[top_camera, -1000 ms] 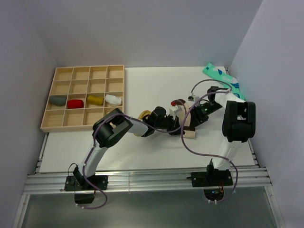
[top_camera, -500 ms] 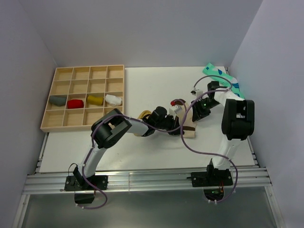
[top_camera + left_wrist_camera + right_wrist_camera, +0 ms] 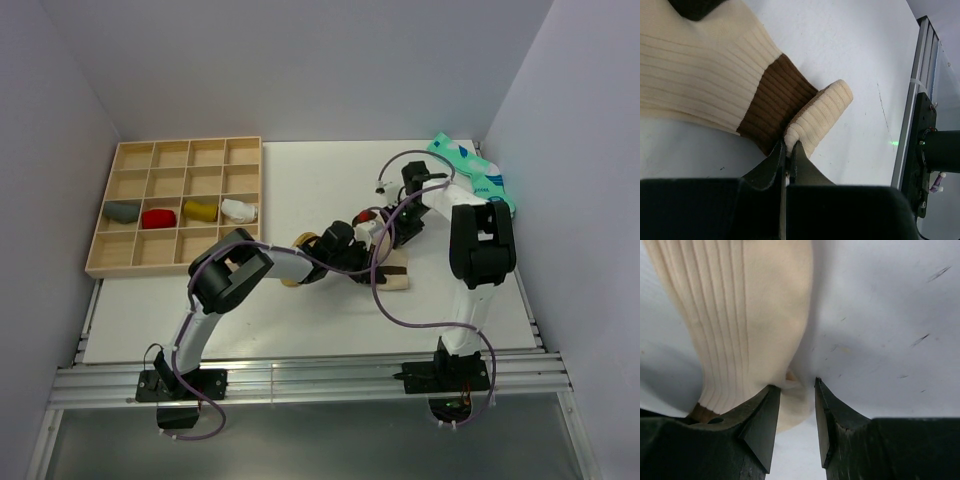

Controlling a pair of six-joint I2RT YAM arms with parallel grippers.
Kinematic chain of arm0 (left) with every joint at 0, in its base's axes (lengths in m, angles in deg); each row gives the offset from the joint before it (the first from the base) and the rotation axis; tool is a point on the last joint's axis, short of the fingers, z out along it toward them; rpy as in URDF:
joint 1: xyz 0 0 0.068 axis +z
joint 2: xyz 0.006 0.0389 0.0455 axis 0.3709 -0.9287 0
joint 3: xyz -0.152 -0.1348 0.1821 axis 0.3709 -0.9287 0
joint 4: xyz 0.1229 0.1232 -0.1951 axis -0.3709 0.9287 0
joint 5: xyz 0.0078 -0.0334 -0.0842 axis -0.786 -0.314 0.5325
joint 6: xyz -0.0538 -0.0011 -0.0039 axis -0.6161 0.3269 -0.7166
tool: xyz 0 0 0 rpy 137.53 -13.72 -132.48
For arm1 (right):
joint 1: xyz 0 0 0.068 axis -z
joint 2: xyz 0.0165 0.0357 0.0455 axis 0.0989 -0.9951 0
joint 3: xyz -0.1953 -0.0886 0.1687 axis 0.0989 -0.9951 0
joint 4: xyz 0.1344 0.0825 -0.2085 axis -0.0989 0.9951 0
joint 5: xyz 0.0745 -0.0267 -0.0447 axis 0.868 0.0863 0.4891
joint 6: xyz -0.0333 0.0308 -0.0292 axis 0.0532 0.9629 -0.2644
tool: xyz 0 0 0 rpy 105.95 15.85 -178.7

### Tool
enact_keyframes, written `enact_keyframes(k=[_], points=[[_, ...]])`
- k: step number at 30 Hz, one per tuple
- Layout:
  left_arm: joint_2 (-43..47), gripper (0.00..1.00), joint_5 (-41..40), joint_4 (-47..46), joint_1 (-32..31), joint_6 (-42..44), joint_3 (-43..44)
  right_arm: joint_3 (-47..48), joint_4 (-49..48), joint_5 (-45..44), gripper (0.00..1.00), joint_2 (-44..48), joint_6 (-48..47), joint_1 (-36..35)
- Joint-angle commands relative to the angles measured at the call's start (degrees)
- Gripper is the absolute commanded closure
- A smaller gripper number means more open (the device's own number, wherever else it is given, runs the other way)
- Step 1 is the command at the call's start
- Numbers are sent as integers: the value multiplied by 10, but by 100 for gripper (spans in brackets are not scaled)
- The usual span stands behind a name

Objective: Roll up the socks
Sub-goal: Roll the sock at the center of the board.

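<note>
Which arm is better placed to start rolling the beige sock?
Left, probably: the left tool pinches the beige sock at its cuff, beside the brown band. The right tool has jaws apart at the sock's edge, clamping nothing yet.

The setting is looking like a robotics lab, with a boxed-in test cell at its centre. Plain pale walls (image 3: 300, 70) are closing in a white table (image 3: 300, 320) on three sides. The left arm (image 3: 230, 280) and the right arm (image 3: 480, 250) are sitting bolted to an aluminium rail frame (image 3: 320, 385) at the near edge, with purple cables (image 3: 383, 300) looping off them. A wooden grid tray (image 3: 160, 268) is lying at the left, holding rolled socks (image 3: 200, 211) in one row.
</note>
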Motion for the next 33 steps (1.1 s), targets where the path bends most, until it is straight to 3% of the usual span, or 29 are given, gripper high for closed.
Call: enact_keyframes(k=[1,9,22,26,33], points=[[16,100,-19,92,-4,-8,11,15,-42,-45,59,-24,12,-5],[-25,100,15,206,-2,-44,80,-22,-56,-28,52,20,-5,-3],[-67,100,79,289,16,-139,135,-50,-76,44,47,131,4,50],[-73,100,94,302,23,-158,138,-83,-60,65,50,174,-54,87],[-80,100,99,364,26,-148,176,-209,-30,124,50,315,-197,91]])
